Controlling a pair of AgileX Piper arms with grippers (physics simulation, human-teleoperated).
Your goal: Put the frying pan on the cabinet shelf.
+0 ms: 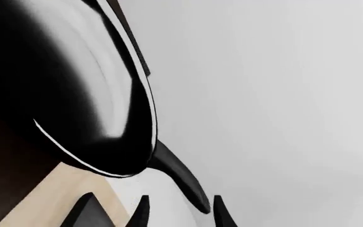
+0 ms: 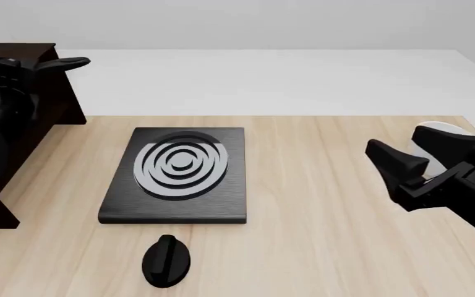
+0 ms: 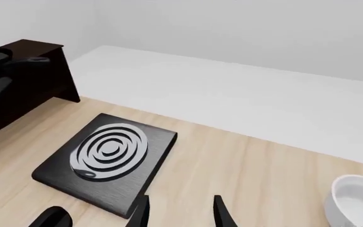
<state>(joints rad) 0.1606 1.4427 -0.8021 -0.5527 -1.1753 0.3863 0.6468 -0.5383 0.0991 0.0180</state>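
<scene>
Nearest the front camera, a small black round knob (image 2: 166, 260) lies on the pale wooden table (image 2: 320, 204), just in front of the square black hob with grey rings (image 2: 178, 174). To the right, the right gripper (image 2: 396, 166) hovers above the table with its fingers parted and nothing between them; the right wrist view shows both fingertips (image 3: 138, 213) spread over bare wood. Partly hidden behind that arm sits a white round bowl (image 2: 440, 141) near the table's right edge.

At the far left stands the large dark brown wooden cabinet (image 2: 60, 102). The left arm reaches over it, and the left gripper (image 1: 180, 213) is open — in the left wrist view its fingertips sit either side of the long thin black handle without clamping it. The small round black frying pan (image 1: 81, 99) with its shiny pale-grey inside fills that view; in the front view only its handle (image 2: 66, 63) shows, poking out of the cabinet's right side.
</scene>
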